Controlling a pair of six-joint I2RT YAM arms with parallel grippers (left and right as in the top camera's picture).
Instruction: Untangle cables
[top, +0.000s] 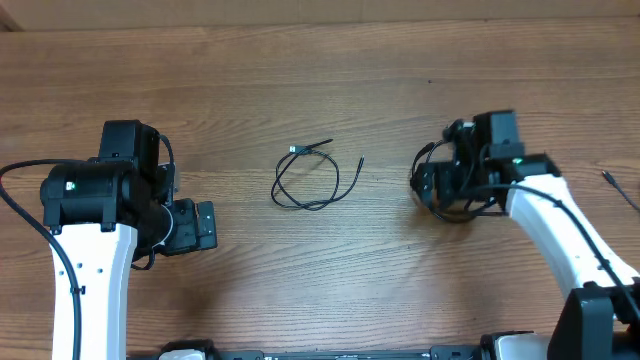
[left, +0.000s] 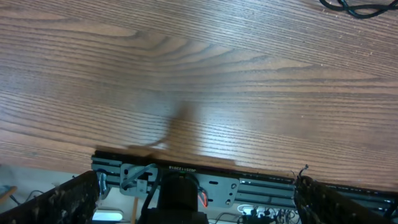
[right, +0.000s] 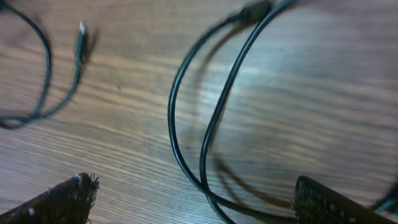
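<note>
One thin black cable (top: 305, 180) lies in a loose loop at the table's middle, its plug ends (top: 294, 150) pointing up and right. Another black cable (top: 452, 213) is under my right gripper (top: 428, 185). In the right wrist view this cable (right: 211, 124) lies on the wood in a double loop between the gripper's (right: 194, 185) wide-apart fingers (right: 62, 202), touching neither; the gripper is open. The middle cable (right: 46, 74) with its silver-tipped plug (right: 81, 31) shows at the left. My left gripper (top: 200, 226) stands open over bare wood, far left of the loop.
A short stretch of another thin black cord (top: 620, 188) lies at the right edge. The left wrist view shows the table's near edge with a metal rail (left: 261, 183) below the open gripper (left: 199, 182), and a bit of cable (left: 354, 7) at top right.
</note>
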